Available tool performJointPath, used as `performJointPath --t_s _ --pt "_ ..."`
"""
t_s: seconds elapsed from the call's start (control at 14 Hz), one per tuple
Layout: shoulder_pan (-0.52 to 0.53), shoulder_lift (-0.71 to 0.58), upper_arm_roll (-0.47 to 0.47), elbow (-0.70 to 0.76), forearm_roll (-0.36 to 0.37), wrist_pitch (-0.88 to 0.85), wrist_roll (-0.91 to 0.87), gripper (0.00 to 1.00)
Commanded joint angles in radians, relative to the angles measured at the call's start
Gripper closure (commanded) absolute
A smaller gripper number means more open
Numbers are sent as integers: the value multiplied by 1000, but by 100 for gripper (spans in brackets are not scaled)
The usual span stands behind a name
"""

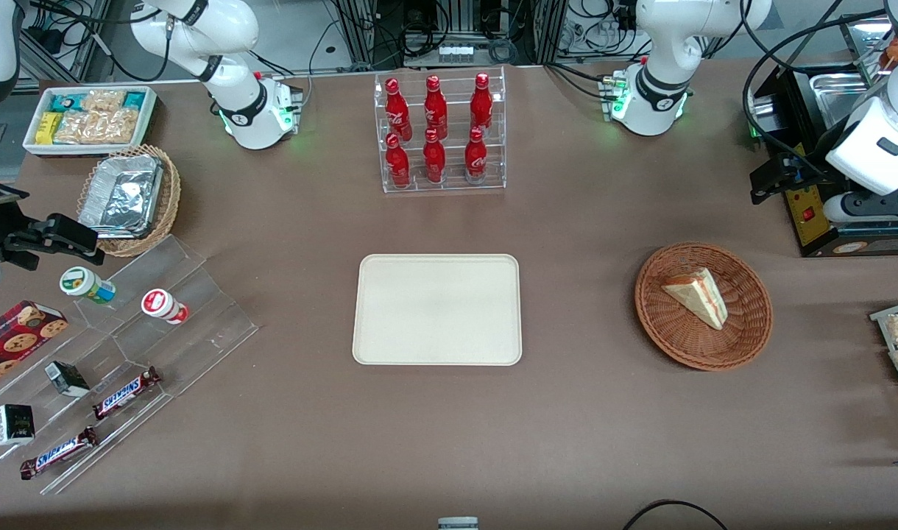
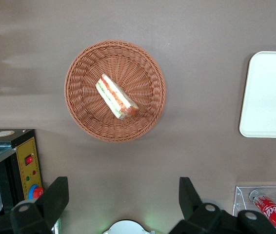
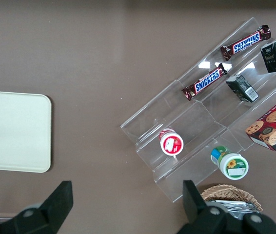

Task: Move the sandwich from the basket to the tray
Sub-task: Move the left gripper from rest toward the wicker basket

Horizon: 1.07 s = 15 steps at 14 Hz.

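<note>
The tray (image 1: 438,309) lies bare at the table's (image 1: 581,427) middle, the sandwich (image 1: 695,296) rests in the basket (image 1: 703,346) toward the working arm's end, and the claw (image 2: 123,200) hangs above with its fingers spread apart.

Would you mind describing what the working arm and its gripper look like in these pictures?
The left arm is glossy white with rounded shells and dark joint rings, with black cables running near it. Its base glows green. The gripper has two matte black, wedge-shaped fingers on a black body with round silver screws; it is up near the black appliance, its fingers wide apart.
</note>
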<state>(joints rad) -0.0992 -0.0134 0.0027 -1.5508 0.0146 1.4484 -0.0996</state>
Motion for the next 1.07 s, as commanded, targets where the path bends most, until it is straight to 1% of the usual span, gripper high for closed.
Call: performJointPath --t_s 0.0,0.57,0.86,1.0 --pt "-2 4 0 25 -12 -17 -6 0" --pt "13 18 10 0 -10 -2 -2 0" --pt "73 39 13 -26 -8 9 -20 0" --pt "90 78 13 -43 -11 12 -54 0"
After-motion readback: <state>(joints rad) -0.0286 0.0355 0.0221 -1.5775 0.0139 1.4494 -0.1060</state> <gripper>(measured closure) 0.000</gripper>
